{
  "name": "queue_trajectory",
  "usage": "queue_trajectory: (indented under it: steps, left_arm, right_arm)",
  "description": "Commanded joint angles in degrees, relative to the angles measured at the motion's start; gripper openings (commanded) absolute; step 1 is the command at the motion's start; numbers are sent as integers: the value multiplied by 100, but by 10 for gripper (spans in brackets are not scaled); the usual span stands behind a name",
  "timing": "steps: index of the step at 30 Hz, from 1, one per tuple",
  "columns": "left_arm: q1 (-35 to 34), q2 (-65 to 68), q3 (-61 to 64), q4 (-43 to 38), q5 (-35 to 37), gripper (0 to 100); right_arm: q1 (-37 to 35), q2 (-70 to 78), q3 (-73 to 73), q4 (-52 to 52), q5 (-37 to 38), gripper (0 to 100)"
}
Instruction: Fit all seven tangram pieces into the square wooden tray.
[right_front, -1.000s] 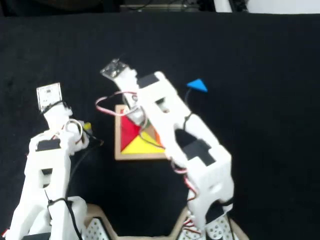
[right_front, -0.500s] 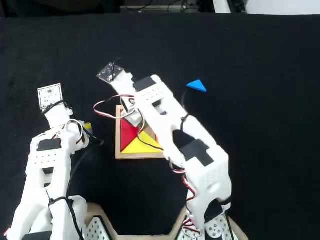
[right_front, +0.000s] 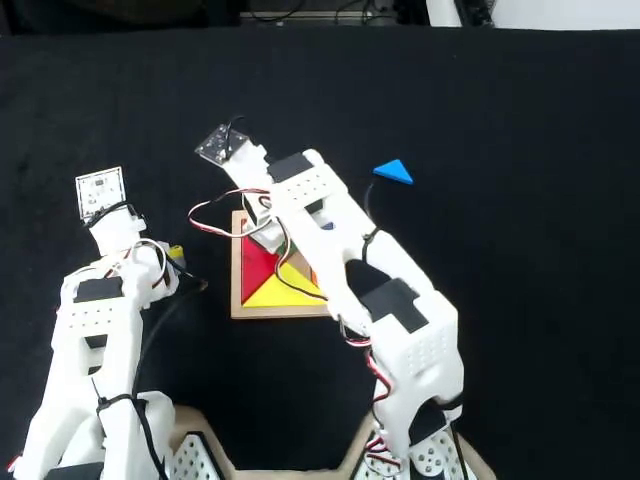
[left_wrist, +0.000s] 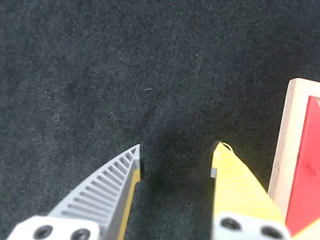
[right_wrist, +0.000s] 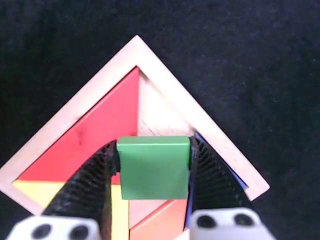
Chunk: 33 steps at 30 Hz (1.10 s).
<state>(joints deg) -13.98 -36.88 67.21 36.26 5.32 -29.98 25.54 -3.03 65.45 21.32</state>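
Note:
My right gripper (right_wrist: 153, 150) is shut on a green square (right_wrist: 153, 172), held above the square wooden tray (right_wrist: 167, 75). Under it the tray's corner floor (right_wrist: 160, 117) is bare. A red triangle (right_wrist: 100, 132), a yellow piece (right_wrist: 119, 215), an orange piece (right_wrist: 162, 222) and a sliver of a blue piece (right_wrist: 222, 167) lie in the tray. In the high view the right gripper (right_front: 265, 230) hangs over the tray's far part (right_front: 240, 215). A blue triangle (right_front: 394, 172) lies on the cloth to the right. My left gripper (left_wrist: 177, 150) stands open over bare cloth beside the tray's edge (left_wrist: 285, 145).
Black cloth covers the table (right_front: 500, 250). In the high view the left gripper (right_front: 180, 262) sits just left of the tray (right_front: 235, 300). Both arm bases stand at the near edge. There is open cloth far and to the right.
The right arm shifted slightly to the left over the tray with the green square, then held still. The left arm has not moved.

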Motion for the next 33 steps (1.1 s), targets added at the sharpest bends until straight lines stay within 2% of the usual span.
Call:
queue_trajectory:
  steps: [1, 5, 11, 24, 29, 33]
  left_arm:
    - [40, -141, -48, -62, 0, 234]
    - [40, -141, -48, -62, 0, 234]
    - [40, -141, -48, -62, 0, 234]
    - [40, -141, -48, -62, 0, 234]
    - [40, -141, -48, -62, 0, 234]
    - [40, -141, -48, -62, 0, 234]
  right_arm:
    - [176, 4, -75, -97, -18, 75]
    - [176, 22, -84, -88, -18, 77]
    - [176, 22, -119, -44, -105, 181]
    - [158, 22, -92, -35, -88, 183]
    - [158, 22, -119, 79, -88, 292]
    - [149, 22, -127, 88, -44, 296]
